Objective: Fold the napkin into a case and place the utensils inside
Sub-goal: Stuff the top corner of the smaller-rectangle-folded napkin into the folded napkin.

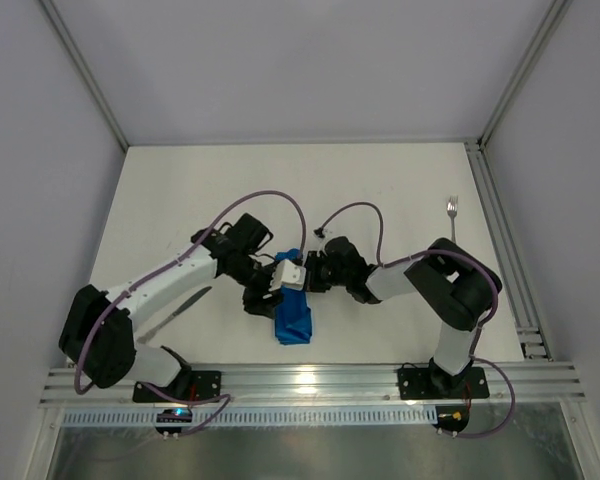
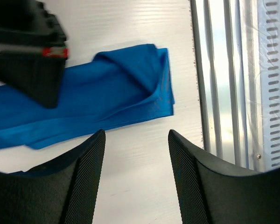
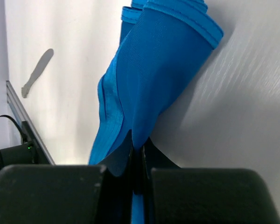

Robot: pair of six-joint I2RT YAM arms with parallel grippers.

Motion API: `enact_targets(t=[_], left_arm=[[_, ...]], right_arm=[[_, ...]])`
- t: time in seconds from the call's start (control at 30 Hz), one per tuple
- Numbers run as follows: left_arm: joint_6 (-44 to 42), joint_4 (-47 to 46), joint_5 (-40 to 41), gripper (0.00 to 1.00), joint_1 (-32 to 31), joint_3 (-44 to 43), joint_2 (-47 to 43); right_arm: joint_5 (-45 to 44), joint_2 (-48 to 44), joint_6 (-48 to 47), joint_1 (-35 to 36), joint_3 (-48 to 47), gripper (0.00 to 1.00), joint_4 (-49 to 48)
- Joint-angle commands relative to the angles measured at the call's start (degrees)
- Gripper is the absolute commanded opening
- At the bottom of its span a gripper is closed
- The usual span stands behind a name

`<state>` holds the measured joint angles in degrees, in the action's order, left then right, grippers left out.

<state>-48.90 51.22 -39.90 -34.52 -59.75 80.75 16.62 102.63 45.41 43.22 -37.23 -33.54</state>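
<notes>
Care suits this fold: right claw [image 3: 137, 149], pinched shut on the napkin [image 1: 294, 322] lying mid-front on the bench [image 1: 380, 180], should draw its edge over evenly while left claw [image 2: 135, 140] hovers open and empty.

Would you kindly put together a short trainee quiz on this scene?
1. True or false: the right gripper is shut on the napkin.
2. Fill in: the left gripper stands ____, holding nothing.
3. Where does the fork lie? A: inside the napkin. B: on the table, far right. C: in the left gripper.
Key: 1 true; 2 open; 3 B.
</notes>
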Motion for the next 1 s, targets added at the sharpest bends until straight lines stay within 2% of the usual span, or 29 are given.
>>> enact_targets(t=[0.0, 0.1, 0.23, 0.33, 0.43, 0.57, 0.6, 0.73, 0.83, 0.97], left_arm=[[-2.8, -8.3, 1.2, 0.59, -3.2, 2.5, 0.5], [2.1, -11.3, -0.1, 0.59, -4.3, 2.6, 2.1], [5.1, -13.9, 2.5, 0.59, -8.9, 5.1, 4.2], [8.7, -17.1, 1.6, 0.6, -9.4, 5.3, 5.3], [8.7, -16.0, -0.5, 0.61, -9.9, 4.4, 6.3], [7.7, -13.8, 3.2, 0.59, -13.5, 4.3, 9.9], [8.1, -12.9, 3.5, 0.57, -13.8, 3.8, 11.0], [5.4, -9.4, 5.0, 0.19, -13.8, 3.2, 10.7], [2.7, -6.8, 8.1, 0.13, -13.8, 4.1, 10.5], [0.4, -4.6, 9.1, 0.14, -13.8, 5.2, 10.6]], right_arm=[[1.1, 1.3, -5.9, -0.8, -4.9, 0.04, 5.5], [-0.2, 1.1, -7.0, -1.0, -5.8, 0.04, 7.6], [-0.7, 0.5, -7.8, -1.0, -6.8, 0.04, 9.5], [-1.2, 0.0, -7.7, -1.1, -6.5, 0.04, 9.8], [-1.7, -0.1, -7.5, -1.1, -6.2, 0.04, 9.5], [-1.6, -0.1, -7.3, -1.0, -6.5, 0.04, 9.4], [-1.5, -0.4, -7.4, -1.0, -6.6, 0.04, 9.3], [-1.4, -1.5, -7.5, -1.0, -6.5, 0.04, 9.4], [-1.4, -2.2, -7.9, -1.1, -6.5, 0.04, 9.7], [-1.2, -2.8, -8.3, -1.3, -6.8, 0.06, 10.2]])
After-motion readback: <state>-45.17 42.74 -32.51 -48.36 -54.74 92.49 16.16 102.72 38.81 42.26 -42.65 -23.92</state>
